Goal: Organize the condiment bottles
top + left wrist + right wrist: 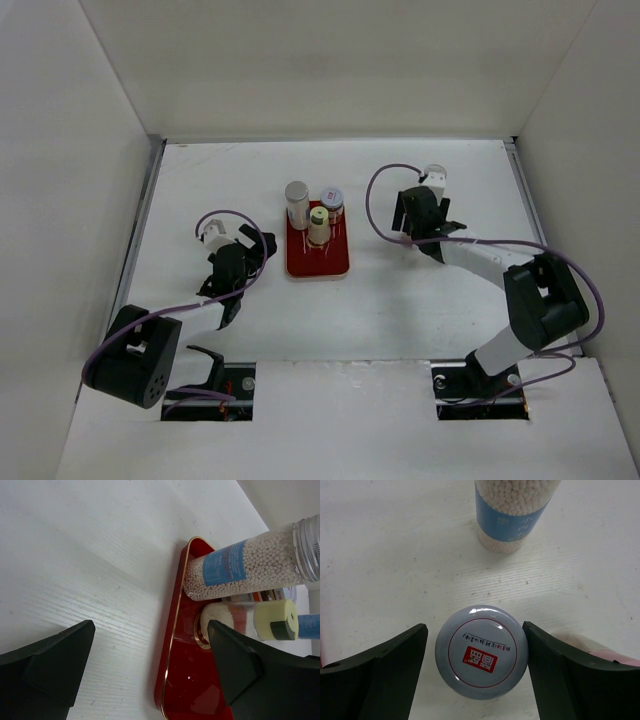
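Note:
A flat red tray (318, 262) lies mid-table and carries three jars: a tall silver-capped one (297, 198), a red-label-capped one (332, 198) and a yellow-capped one (319, 224). My left gripper (252, 246) is open and empty just left of the tray; in the left wrist view it (150, 630) straddles the tray's edge (172, 680), with the tall blue-banded jar (240, 570) and the yellow-capped jar (272, 621) beyond. My right gripper (475, 630) is open, its jaws on either side of a pale-grey-capped jar (481, 659) standing on the table. A blue-banded jar (512, 510) stands just beyond it.
A pink cap (605, 649) peeks out behind my right finger. The white-capped jar (435, 177) stands near the back right of the table. White walls enclose the table on the left, back and right. The tray's near half is bare.

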You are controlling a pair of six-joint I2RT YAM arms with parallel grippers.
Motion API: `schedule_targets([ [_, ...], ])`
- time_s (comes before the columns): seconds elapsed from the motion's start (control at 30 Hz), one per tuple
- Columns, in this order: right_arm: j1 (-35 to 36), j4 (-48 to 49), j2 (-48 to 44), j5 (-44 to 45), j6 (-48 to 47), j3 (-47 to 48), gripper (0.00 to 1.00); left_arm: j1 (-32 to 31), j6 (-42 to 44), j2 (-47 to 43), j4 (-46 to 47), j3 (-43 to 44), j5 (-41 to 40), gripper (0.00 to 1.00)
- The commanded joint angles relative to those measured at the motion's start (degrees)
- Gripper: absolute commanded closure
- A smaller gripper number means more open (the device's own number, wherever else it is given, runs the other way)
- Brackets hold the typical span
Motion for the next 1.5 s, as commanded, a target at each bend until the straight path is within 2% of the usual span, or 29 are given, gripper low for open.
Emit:
schedule_targets([
  [0.0,-0.48,-0.13,1.42,-0.20,1.38,3.12,0.20,-0.09,-0.48,-0.51,2.85,0.88,0.19,0.00],
  [0.17,-0.30,0.75,1.26,-0.56,1.64,3.20,0.43,0.17,-0.48,0.37,2.85,0.96,0.28,0.00],
  [0.33,5.75,3.74,-5.86,0.94,-0.29,1.62,0.51,0.17,-0.39,-0.43,2.85,0.70,-0.69,0.00],
  [0.5,14.80,4.09,-7.89,-1.17,-0.03,3.46,0.52,0.18,-0.39,-1.04,2.85,0.70,-0.51,0.00],
  [0.63,22.71,6.89,-2.81,-3.54,0.76,8.20,0.52,0.61,-0.57,-0.07,2.85,0.70,-0.08,0.00],
  [0.77,27.73,10.06,4.13,-5.56,0.24,13.83,0.50,0.61,-0.48,-1.65,2.93,0.17,-0.86,0.00],
  [1.1,28.71,11.21,17.23,-8.20,-0.64,24.99,0.50,1.84,-1.09,-2.88,2.94,-0.79,-0.07,0.00],
  [1.33,28.88,11.30,21.90,-6.98,-2.05,29.22,0.49,2.11,-1.27,-3.23,2.94,-0.97,-0.42,0.00],
  [1.47,29.06,12.88,23.66,-5.13,-3.19,30.01,0.45,2.20,-1.36,-3.15,2.94,-1.06,-0.60,0.00],
])
